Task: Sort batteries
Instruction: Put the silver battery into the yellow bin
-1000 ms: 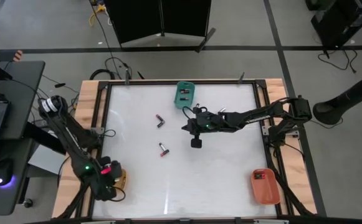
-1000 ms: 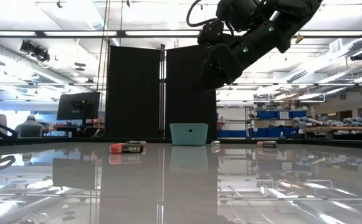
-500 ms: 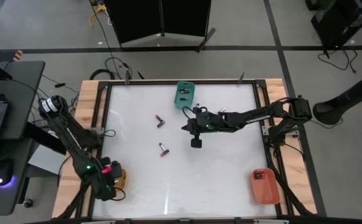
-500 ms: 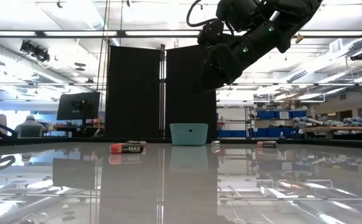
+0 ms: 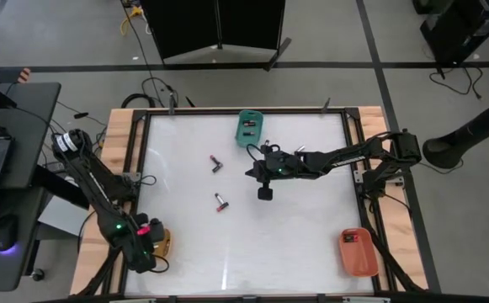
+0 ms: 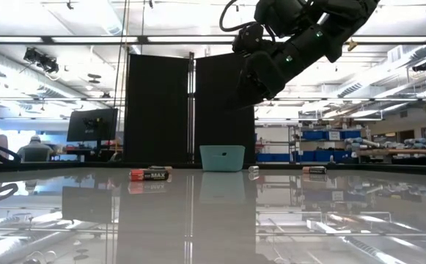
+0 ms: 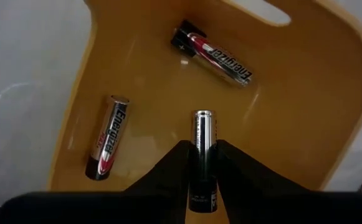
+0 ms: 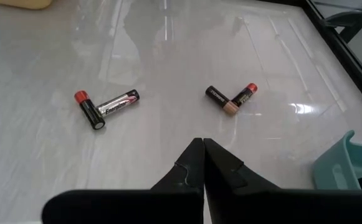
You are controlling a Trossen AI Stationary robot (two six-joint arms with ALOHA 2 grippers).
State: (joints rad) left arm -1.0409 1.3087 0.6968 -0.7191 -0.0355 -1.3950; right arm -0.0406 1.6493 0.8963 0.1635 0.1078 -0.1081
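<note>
My left gripper (image 7: 202,163) is over the yellow tray (image 7: 330,106) at the table's near left corner (image 5: 162,244), part open around a silver-and-black battery (image 7: 203,134). Two more batteries (image 7: 109,137) (image 7: 213,53) lie on the tray floor. My right gripper (image 8: 203,149) is shut with nothing in it, above the middle of the table (image 5: 264,192). On the table lie two pairs of batteries, one (image 8: 106,106) (image 5: 221,202) and the other (image 8: 232,98) (image 5: 216,162). My left gripper has the battery's black end (image 7: 200,186) between its two part-open fingers. The fingers come steeply from above and lie along the battery. Its silver end (image 7: 204,118) sticks out past the fingertips toward the tray floor; whether it touches the floor cannot be told.
A teal tray (image 5: 249,128) (image 6: 222,158) holding batteries stands at the far edge, in the middle. An orange-red tray (image 5: 356,251) sits at the near right corner. Wooden rails (image 5: 118,168) frame the table. The low view shows batteries (image 6: 149,174) (image 6: 314,170) lying ahead of the teal tray.
</note>
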